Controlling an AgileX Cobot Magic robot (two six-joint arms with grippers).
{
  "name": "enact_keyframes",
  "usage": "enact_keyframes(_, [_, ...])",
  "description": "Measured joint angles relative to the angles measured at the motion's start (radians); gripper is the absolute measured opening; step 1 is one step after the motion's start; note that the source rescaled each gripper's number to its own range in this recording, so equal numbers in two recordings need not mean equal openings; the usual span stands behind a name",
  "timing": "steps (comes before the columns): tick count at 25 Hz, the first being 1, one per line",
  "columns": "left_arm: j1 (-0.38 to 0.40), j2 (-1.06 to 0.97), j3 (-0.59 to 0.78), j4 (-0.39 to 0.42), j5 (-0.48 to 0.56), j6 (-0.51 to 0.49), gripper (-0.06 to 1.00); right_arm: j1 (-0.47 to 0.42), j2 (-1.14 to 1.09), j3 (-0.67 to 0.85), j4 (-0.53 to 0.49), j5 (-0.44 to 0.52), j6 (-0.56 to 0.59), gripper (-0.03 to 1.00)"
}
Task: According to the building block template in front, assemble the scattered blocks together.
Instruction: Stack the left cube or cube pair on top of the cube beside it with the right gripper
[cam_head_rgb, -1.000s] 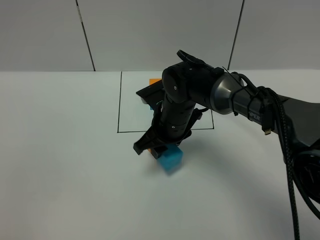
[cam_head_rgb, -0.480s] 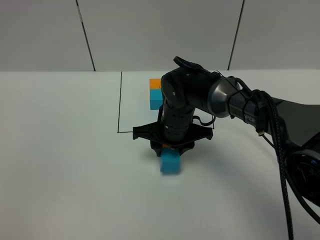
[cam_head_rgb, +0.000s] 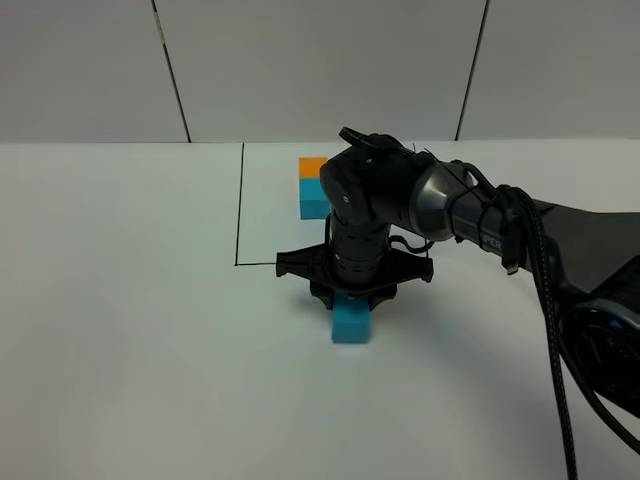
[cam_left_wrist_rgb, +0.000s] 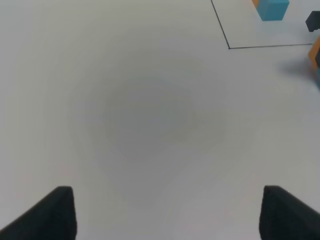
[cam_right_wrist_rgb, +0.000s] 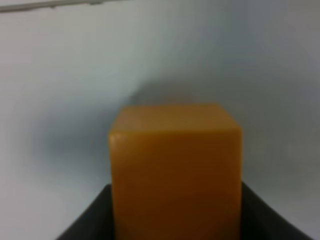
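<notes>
Table (cam_head_rgb: 120, 330): a plain white surface is seen filling most of the exterior high view, with wide bare room at the left and along the lower edge.
Wall (cam_head_rgb: 320, 60): pale panels with dark seams are shown across the top of the frame.
Right arm (cam_head_rgb: 470, 215): a black arm is stretched in from the right edge to the centre, part of the frame line being hidden behind it.
Black-lined rectangle (cam_head_rgb: 239, 200): its left side and lower left corner are visible at centre.
Building block template (cam_head_rgb: 313, 187): orange behind cyan, set inside the rectangle at upper centre, well apart from the arm's tip.
Right gripper (cam_head_rgb: 352, 297): pointed straight down at centre; it is clamped on the orange cube (cam_right_wrist_rgb: 175, 170), which fills the right wrist view.
Cyan cube (cam_head_rgb: 351, 323): carried with the orange cube in the right gripper, outside the rectangle.
Left gripper (cam_left_wrist_rgb: 165, 212): two dark fingertips (cam_left_wrist_rgb: 55, 210) are held wide apart over bare table.
</notes>
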Motion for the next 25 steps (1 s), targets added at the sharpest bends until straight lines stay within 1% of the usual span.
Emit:
enact_keyframes(15, [0.0, 0.0, 0.0, 0.0, 0.0, 0.0, 0.79, 0.009, 0.015, 0.0, 0.013, -0.014, -0.001, 0.01])
enact_keyframes(21, [0.0, 0.0, 0.0, 0.0, 0.0, 0.0, 0.79, 0.009, 0.015, 0.0, 0.021, -0.015, -0.058, 0.01])
enact_keyframes(22, [0.0, 0.0, 0.0, 0.0, 0.0, 0.0, 0.79, 0.009, 0.015, 0.0, 0.024, -0.015, -0.065, 0.03])
enact_keyframes(23, [0.0, 0.0, 0.0, 0.0, 0.0, 0.0, 0.79, 0.009, 0.015, 0.0, 0.028, -0.016, -0.071, 0.09])
enact_keyframes(24, [0.0, 0.0, 0.0, 0.0, 0.0, 0.0, 0.79, 0.009, 0.015, 0.0, 0.034, -0.016, -0.075, 0.22])
enact_keyframes(25, [0.0, 0.0, 0.0, 0.0, 0.0, 0.0, 0.79, 0.009, 0.015, 0.0, 0.041, -0.017, -0.076, 0.37])
